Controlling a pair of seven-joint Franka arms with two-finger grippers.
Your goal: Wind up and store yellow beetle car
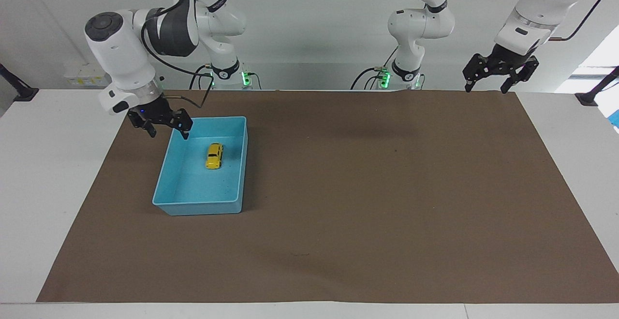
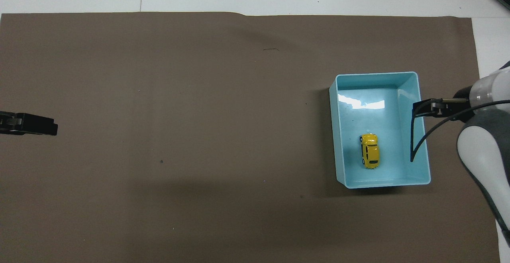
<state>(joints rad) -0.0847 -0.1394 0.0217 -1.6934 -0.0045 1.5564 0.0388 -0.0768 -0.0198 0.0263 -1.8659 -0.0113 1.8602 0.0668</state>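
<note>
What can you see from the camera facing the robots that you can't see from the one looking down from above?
Only the facing view shows the left arm's white body, the green lights at the arms' bases and the whole left gripper, open over the mat's edge. Only the overhead view shows the table's strip farthest from the robots. Both show the yellow beetle car lying in the light-blue bin on the brown mat, and the right gripper, open above the bin's edge.

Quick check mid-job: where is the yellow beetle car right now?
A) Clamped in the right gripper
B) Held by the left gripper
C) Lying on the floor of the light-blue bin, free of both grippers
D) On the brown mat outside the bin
C: the yellow beetle car lies in the light-blue bin, while the right gripper hangs open, clear of it, over the bin's edge.
</note>
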